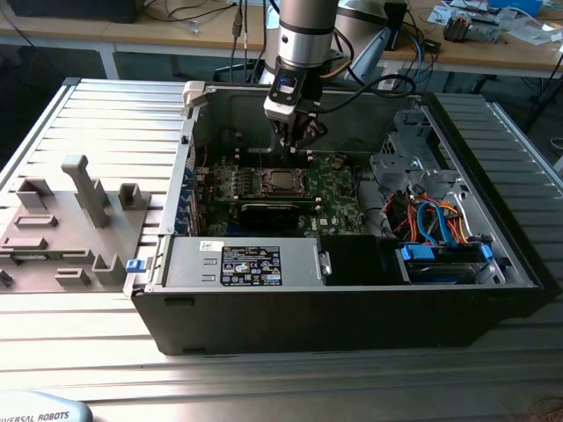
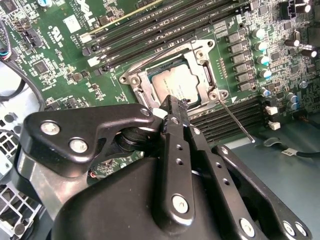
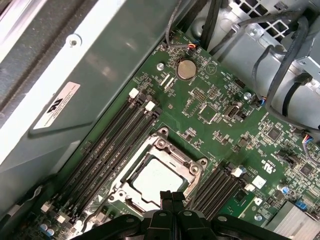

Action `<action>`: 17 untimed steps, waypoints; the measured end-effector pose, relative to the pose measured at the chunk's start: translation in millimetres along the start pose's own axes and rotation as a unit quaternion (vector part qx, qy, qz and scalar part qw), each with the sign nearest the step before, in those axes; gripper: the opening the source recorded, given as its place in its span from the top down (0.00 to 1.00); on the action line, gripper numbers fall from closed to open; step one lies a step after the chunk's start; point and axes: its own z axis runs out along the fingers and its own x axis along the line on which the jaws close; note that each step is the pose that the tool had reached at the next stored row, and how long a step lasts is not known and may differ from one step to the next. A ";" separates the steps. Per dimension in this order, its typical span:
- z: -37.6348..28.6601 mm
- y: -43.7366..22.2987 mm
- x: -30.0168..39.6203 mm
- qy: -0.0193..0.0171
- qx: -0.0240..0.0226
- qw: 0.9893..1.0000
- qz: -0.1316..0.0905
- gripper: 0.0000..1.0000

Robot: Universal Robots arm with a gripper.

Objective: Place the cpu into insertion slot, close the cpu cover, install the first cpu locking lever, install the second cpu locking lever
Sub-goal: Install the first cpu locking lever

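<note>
The cpu [image 2: 173, 82] lies flat in the insertion slot, its silver-grey top showing through the window of the cpu cover [image 2: 200, 54], which lies down around it. The cpu [image 3: 156, 179] and the cover [image 3: 172, 144] are also in the first wrist view. A thin metal locking lever [image 2: 236, 120] sticks out at an angle from one socket corner across the memory slots. My gripper [image 1: 295, 139] hangs just above the socket on the green motherboard [image 1: 339, 189]. Its black fingers are shut, tips together [image 2: 170, 106] over the socket's edge, with nothing seen between them [image 3: 172, 196].
The open computer case [image 1: 352, 303] walls in the board. A black card [image 1: 273, 211] and a power supply [image 1: 251, 264] lie nearer the camera than the socket. Cables and a drive cage [image 1: 440, 220] fill the exterior view's right. Grey fixtures [image 1: 70, 229] stand on the left.
</note>
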 end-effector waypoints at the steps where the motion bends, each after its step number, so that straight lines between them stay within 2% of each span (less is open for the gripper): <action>1: 0.0 0.0 0.0 0.000 0.000 1.000 -0.001 0.89; 17: 0.0 0.0 0.0 -0.001 -0.001 1.000 -0.016 0.89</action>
